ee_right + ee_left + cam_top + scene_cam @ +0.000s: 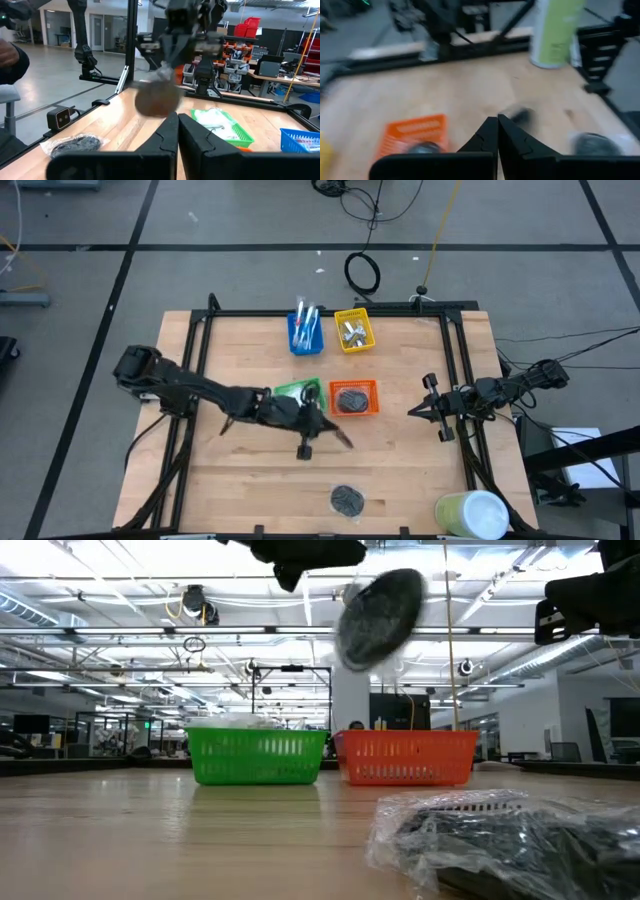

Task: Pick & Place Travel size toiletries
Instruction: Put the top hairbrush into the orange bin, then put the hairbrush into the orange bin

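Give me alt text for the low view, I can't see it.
A dark round disc hangs in the air under the left gripper, above a green bin and an orange bin standing side by side. A clear bag with one dark disc lies nearest the camera.

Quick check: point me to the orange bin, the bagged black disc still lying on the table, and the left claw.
orange bin (pixel 355 397): high view, on the bin's floor, middle.
bagged black disc (pixel 347 499): high view, centre of the dark disc in its clear wrap.
left claw (pixel 498 131): left wrist view, where the two shut fingers meet.
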{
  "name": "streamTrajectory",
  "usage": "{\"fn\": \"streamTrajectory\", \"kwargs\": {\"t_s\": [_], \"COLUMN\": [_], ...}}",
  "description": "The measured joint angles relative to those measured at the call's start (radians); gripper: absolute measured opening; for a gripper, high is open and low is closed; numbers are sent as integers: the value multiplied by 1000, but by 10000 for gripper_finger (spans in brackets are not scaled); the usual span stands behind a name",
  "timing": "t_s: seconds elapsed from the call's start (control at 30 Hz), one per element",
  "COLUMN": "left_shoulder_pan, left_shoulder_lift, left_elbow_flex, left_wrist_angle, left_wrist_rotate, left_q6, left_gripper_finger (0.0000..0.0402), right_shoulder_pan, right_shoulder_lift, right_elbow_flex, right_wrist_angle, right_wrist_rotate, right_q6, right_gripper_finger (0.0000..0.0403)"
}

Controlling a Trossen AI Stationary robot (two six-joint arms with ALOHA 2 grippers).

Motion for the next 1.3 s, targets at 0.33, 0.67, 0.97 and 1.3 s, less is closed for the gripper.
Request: {"fn": "streamTrajectory", "kwargs": {"t_s": [0.33,0.67,0.97,1.3], "left_shoulder_pan": [167,254,274,273], "left_shoulder_lift": [4,83,221,160], "left_elbow_flex": [0,0,0,0], "left_wrist_angle": [56,160,263,101], "left_wrist_rotate": [51,60,59,124], "left_q6": [41,-27,-83,-178], "left_gripper_finger": [0,0,13,148], "right_shoulder_pan": [0,0,0,0], "right_shoulder_lift": [0,0,4,3], "right_elbow_flex": [0,0,0,0], "right_wrist_angle": [0,-1,0,0], "right_wrist_rotate": [0,0,0,0], "right_q6": [0,0,0,0], "right_gripper_finger": [0,0,0,0]}}
